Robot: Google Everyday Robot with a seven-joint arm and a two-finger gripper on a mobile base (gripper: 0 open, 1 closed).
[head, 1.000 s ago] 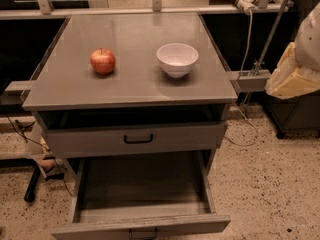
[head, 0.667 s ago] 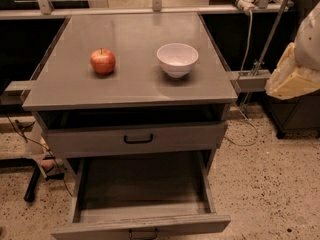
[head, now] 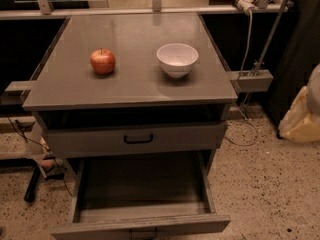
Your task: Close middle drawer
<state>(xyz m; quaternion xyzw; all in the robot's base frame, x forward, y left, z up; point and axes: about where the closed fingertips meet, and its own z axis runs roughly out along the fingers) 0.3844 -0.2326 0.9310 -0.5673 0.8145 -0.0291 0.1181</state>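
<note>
Middle drawer [head: 190,225] is seen pulled far out at the bottom of the grey cabinet [head: 135,44], with its thin handle [head: 143,232] at the lower edge of view; only a bare grey floor is shown inside. Above it sits the upper drawer [head: 90,143] with a black handle. On the top, a red apple [head: 102,61] and a white bowl [head: 177,59] (plain white inside) are set side by side, apart. The gripper [head: 300,121] is glimpsed as a pale shape at the right edge, well apart from the cabinet; its state cannot be told.

The grey cabinet top [head: 130,91] carries a red apple [head: 102,61] and a white bowl [head: 177,59], set apart.
</note>
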